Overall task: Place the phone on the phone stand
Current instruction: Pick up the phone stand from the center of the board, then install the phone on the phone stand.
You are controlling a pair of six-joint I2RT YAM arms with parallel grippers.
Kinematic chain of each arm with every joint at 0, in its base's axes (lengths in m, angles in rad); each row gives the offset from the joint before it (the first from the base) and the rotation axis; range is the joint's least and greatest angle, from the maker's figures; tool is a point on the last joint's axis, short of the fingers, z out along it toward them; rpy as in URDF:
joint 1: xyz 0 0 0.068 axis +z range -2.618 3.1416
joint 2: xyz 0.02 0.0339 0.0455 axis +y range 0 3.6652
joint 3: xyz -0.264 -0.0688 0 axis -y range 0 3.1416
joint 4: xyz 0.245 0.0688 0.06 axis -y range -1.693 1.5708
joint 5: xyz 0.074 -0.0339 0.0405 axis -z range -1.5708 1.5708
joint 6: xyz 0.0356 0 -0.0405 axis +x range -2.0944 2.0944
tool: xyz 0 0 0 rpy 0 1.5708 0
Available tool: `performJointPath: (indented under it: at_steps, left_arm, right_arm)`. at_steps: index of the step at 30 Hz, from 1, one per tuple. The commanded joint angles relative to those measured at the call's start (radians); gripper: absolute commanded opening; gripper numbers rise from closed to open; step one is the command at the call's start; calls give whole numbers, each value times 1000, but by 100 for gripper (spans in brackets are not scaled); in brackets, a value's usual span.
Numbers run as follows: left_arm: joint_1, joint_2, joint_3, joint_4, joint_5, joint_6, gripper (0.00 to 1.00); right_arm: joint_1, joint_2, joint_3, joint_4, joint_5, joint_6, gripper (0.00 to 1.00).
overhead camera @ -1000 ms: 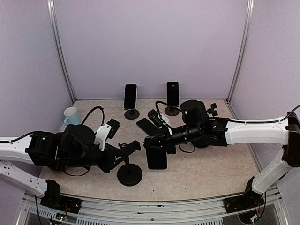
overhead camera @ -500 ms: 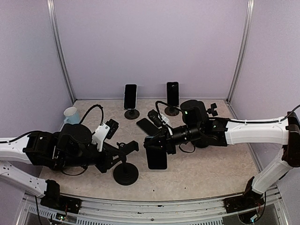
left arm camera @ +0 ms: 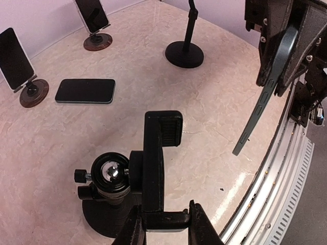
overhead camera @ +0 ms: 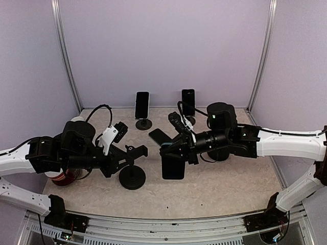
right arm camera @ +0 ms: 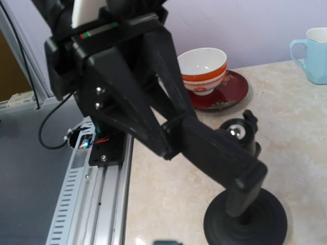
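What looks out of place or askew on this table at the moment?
One spare phone lies flat on the table instead of on a stand. The near stand's cradle, gripped by the left hand, is tilted far over on its ball joint rather than upright.

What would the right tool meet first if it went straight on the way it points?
Most likely the phone stand: its clamp, held by the left tool, lies ahead of the right tool and its phone. Depth is uncertain.

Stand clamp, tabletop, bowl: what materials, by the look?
Stand clamp: matte black plastic, likely; moulded edges, dull sheen.
Tabletop: beige marble-look surface with veining; stone or laminate, can't tell.
Bowl: glazed ceramic, probably; glossy white with orange bands.
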Motion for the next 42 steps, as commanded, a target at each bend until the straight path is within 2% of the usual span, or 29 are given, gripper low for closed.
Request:
performJointPath:
  at_steps: [1,12,23,33,42]
  left_arm:
    - [19,11,87,141,112,133,2]
    - [70,89,141,214,200,219,0]
    - [139,134,112,293,310,267,0]
    - [167,143,97,313,449,314,0]
    - [215,121,87,318,662,334,0]
  right_arm:
    - [-5,-22,32,19,-30,-16,0]
    - [-5,-17,102,67,-105,52,0]
    - [-5,25,159,79,-148,101,0]
    - [-3,117,237,158,-321,131,0]
    - [2,204,299,215,-495,127,0]
